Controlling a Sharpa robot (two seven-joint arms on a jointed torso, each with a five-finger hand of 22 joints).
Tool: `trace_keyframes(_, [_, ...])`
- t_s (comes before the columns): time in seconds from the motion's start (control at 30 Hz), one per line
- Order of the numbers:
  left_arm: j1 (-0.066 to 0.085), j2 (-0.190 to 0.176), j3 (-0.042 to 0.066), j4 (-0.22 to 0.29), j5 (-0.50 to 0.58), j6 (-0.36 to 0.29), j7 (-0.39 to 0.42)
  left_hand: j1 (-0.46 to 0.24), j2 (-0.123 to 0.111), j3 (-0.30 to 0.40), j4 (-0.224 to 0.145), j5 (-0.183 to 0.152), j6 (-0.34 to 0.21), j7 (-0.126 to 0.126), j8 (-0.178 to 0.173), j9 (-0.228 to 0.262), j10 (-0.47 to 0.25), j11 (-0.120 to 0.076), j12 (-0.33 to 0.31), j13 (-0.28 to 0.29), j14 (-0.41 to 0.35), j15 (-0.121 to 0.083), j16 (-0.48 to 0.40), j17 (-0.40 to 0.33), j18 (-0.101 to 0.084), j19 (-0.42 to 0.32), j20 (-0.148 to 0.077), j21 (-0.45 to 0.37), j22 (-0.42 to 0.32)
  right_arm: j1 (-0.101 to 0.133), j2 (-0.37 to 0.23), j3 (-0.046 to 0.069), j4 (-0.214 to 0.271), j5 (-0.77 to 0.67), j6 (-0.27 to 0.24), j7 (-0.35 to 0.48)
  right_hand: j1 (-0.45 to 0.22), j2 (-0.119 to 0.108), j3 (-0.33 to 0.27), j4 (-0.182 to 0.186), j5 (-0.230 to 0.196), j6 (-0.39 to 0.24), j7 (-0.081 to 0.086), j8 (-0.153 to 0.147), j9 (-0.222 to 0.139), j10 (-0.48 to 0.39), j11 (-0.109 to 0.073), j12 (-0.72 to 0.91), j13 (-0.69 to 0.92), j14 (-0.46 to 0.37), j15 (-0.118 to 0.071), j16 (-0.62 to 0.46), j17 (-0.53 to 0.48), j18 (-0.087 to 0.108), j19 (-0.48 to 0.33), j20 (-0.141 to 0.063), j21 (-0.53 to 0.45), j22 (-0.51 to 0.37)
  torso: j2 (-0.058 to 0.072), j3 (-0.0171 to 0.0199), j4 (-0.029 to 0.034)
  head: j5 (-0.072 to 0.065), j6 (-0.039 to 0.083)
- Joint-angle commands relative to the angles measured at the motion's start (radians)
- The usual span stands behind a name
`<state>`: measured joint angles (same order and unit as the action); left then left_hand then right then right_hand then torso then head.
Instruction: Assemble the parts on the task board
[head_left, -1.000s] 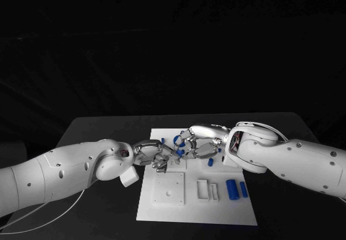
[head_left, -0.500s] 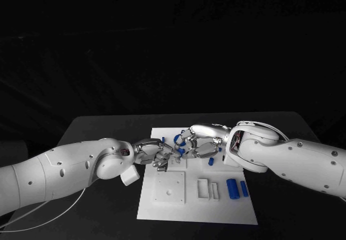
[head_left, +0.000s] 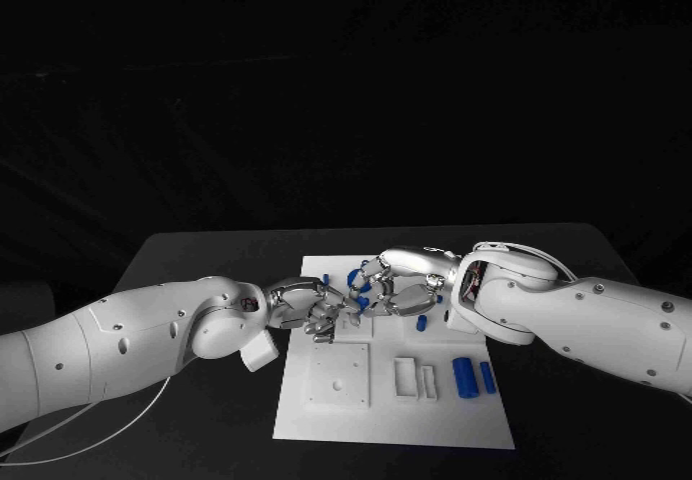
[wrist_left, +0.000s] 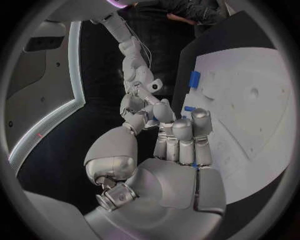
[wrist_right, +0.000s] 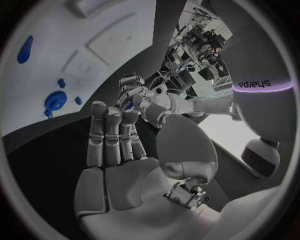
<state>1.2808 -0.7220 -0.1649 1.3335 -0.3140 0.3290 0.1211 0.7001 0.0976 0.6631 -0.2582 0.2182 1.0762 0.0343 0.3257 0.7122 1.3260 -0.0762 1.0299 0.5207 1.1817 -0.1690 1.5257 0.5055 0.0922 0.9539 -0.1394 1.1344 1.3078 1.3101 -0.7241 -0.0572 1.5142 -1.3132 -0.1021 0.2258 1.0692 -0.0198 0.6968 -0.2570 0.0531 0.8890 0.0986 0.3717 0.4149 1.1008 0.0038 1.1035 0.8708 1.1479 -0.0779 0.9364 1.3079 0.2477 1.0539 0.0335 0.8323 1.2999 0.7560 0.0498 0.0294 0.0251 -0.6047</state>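
The board (head_left: 387, 420) is a white rectangular plate lying flat at the table's centre. Two blue cylinders (head_left: 464, 378) lie side by side near its right edge. Smaller blue parts (head_left: 420, 323) sit toward its far end.

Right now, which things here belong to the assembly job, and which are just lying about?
Job:
- task board
- blue parts on it, e.g. two cylinders
- left hand
- right hand, the two meeting over the board

Lying about:
- black table
- white cable
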Motion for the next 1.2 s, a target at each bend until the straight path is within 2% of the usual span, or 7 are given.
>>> trace_keyframes(0.03, [0.001,-0.001,0.001,-0.001,0.014,-0.007,0.003,-0.008,-0.028,0.020,0.031,-0.027,-0.004,0.005,-0.009,0.001,-0.010,0.003,0.003,-0.002,-0.014,-0.012,0.004,-0.002,-0.015,-0.004,-0.118,-0.006,0.008,-0.001,0.001,0.000,0.002,0.018,-0.006,0.015,-0.010,0.005,0.007,0.001,-0.004,0.106,0.007,0.006,0.021,-0.004,-0.008,0.001,0.002,-0.010,0.001,0.005,0.013,0.014,-0.004,-0.004,0.002,-0.001,0.000,-0.0001,0.0006,-0.001,0.000])
trace_keyframes(0.2, [0.001,-0.002,0.001,-0.001,0.014,-0.015,-0.001,-0.002,-0.068,0.024,0.038,-0.045,-0.029,0.011,-0.027,0.000,-0.020,0.008,0.003,-0.004,-0.019,-0.007,0.000,-0.005,-0.014,-0.005,-0.120,-0.009,0.006,-0.001,0.000,0.000,0.002,0.022,-0.026,0.016,-0.013,0.008,0.008,0.001,-0.005,0.108,0.006,0.009,0.025,-0.005,-0.010,0.000,0.002,-0.011,0.002,0.005,0.013,0.014,-0.004,-0.004,0.002,-0.001,0.000,-0.0006,0.0013,-0.002,0.001])
trace_keyframes(0.57, [0.001,-0.006,0.001,0.004,0.025,-0.040,-0.015,-0.012,-0.160,0.015,0.086,-0.159,-0.137,0.042,-0.096,-0.024,-0.053,0.036,0.004,-0.007,-0.034,0.019,-0.009,-0.012,-0.014,-0.011,-0.112,-0.021,0.002,-0.001,-0.002,0.000,0.000,0.040,-0.048,0.002,-0.016,0.008,0.010,-0.001,-0.005,0.111,0.004,0.013,0.031,-0.005,-0.011,0.001,0.004,-0.012,0.002,0.006,0.013,0.014,-0.005,-0.004,0.003,0.000,0.000,-0.0007,0.0004,0.000,0.003])
trace_keyframes(0.73, [0.001,-0.008,0.001,0.006,0.033,-0.042,-0.015,-0.025,-0.198,0.002,0.103,-0.168,-0.238,0.066,-0.154,-0.052,-0.070,0.060,0.006,-0.005,-0.042,0.041,-0.010,-0.013,-0.010,-0.015,-0.093,-0.024,0.002,-0.001,0.000,0.000,-0.004,0.043,-0.043,-0.006,-0.016,0.008,0.011,-0.002,-0.005,0.111,0.004,0.013,0.032,-0.005,-0.012,0.001,0.004,-0.012,0.002,0.006,0.013,0.014,-0.005,-0.004,0.003,0.000,0.000,-0.0008,0.0004,-0.001,0.002])
trace_keyframes(0.87, [0.001,-0.009,0.001,0.007,0.046,-0.041,-0.014,-0.058,-0.219,-0.062,0.093,-0.167,-0.258,0.077,-0.166,-0.060,-0.081,0.070,0.012,-0.001,-0.049,0.053,-0.007,-0.011,-0.006,-0.023,-0.078,-0.024,0.005,-0.001,0.004,-0.001,-0.008,0.043,-0.045,-0.011,-0.016,0.008,0.012,-0.003,-0.005,0.111,0.003,0.014,0.033,-0.005,-0.012,0.001,0.004,-0.012,0.002,0.007,0.013,0.014,-0.005,-0.004,0.003,0.000,0.001,-0.0011,0.0008,-0.001,0.003])
trace_keyframes(1.07, [0.001,-0.010,0.001,0.009,0.058,-0.037,-0.012,-0.051,-0.201,-0.118,0.059,-0.168,-0.303,0.075,-0.189,-0.075,-0.091,0.069,0.023,0.003,-0.058,0.052,-0.002,-0.009,0.010,-0.033,-0.075,-0.026,0.006,-0.003,0.006,-0.001,-0.013,0.043,-0.051,-0.016,-0.016,0.008,0.014,-0.004,-0.004,0.111,0.003,0.014,0.035,-0.004,-0.012,0.001,0.005,-0.011,0.002,0.007,0.013,0.014,-0.005,-0.005,0.003,0.000,0.001,-0.0005,0.0008,-0.001,0.001])
trace_keyframes(1.2, [0.001,-0.009,0.001,0.009,0.089,-0.034,-0.001,-0.021,-0.162,-0.119,0.043,-0.168,-0.295,0.071,-0.183,-0.076,-0.091,0.065,0.027,0.004,-0.058,0.048,0.001,-0.008,0.014,-0.033,-0.075,-0.025,0.007,-0.005,0.006,-0.001,-0.018,0.043,-0.059,-0.021,-0.016,0.008,0.015,-0.004,-0.004,0.111,0.003,0.015,0.036,-0.004,-0.013,0.001,0.005,-0.011,0.002,0.008,0.013,0.014,-0.004,-0.005,0.004,0.000,0.000,-0.0005,0.0003,-0.001,0.002])
